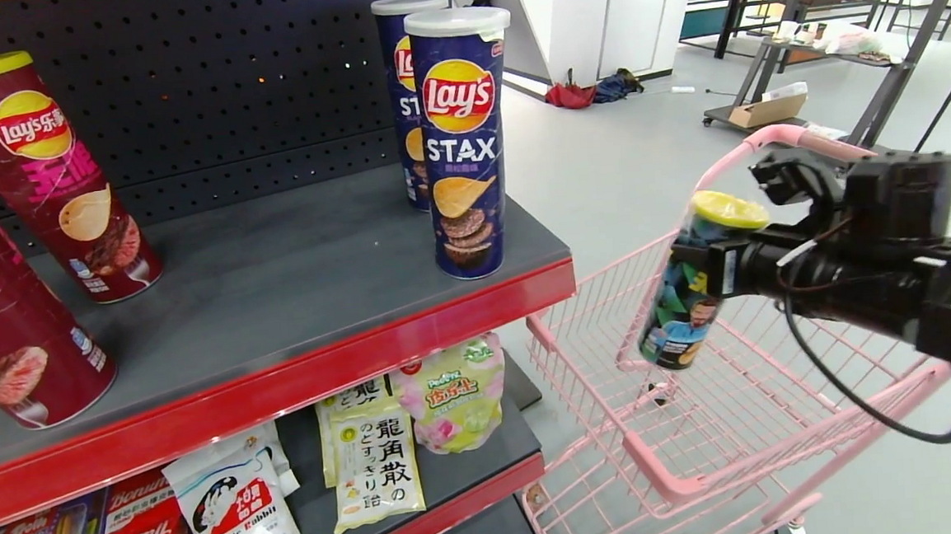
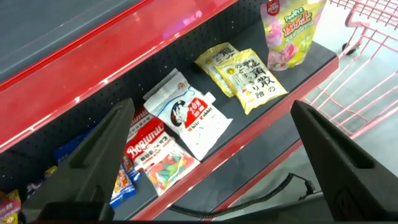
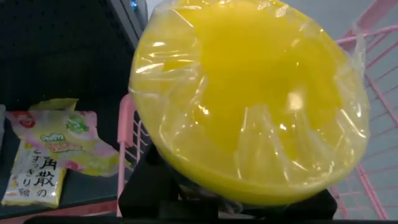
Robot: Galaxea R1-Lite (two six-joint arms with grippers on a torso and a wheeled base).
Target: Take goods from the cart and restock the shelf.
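Pink cart [image 1: 595,404] beside shelf [image 1: 279,287], right claw [image 1: 702,265] gripping tilted yellow-lidded can [image 1: 680,312] above it

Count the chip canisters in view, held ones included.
5. Two red canisters left on the top shelf; two blue canisters, one behind the other, at its right; a yellow-lidded canister in the right gripper over the cart. More may be hidden.
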